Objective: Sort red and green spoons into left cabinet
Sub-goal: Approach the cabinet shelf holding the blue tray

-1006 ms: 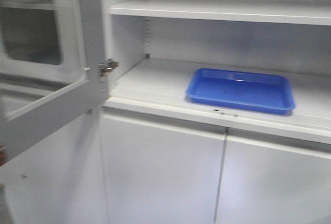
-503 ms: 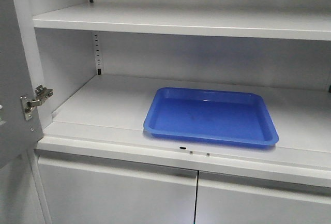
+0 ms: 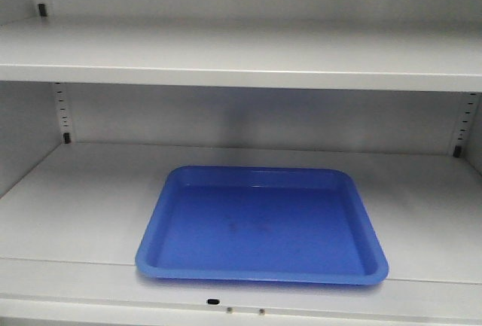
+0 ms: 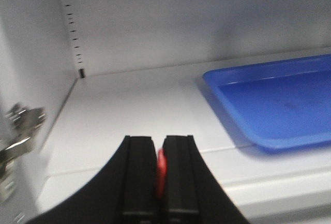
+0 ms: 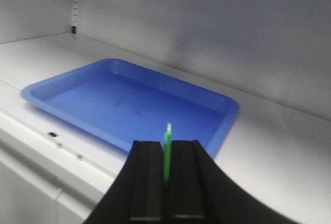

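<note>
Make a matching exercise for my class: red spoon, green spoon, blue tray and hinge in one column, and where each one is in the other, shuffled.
1 red spoon
2 green spoon
3 blue tray
4 hinge

A lying empty on the lower shelf
B pinched in the right gripper
C at the left edge of the left cabinet
D pinched in the left gripper

Pairs: 1-D, 2-B, 3-A, 4-C

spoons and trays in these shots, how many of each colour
red spoon: 1, pinched in the left gripper
green spoon: 1, pinched in the right gripper
blue tray: 1, empty, on the cabinet shelf
total: 3
</note>
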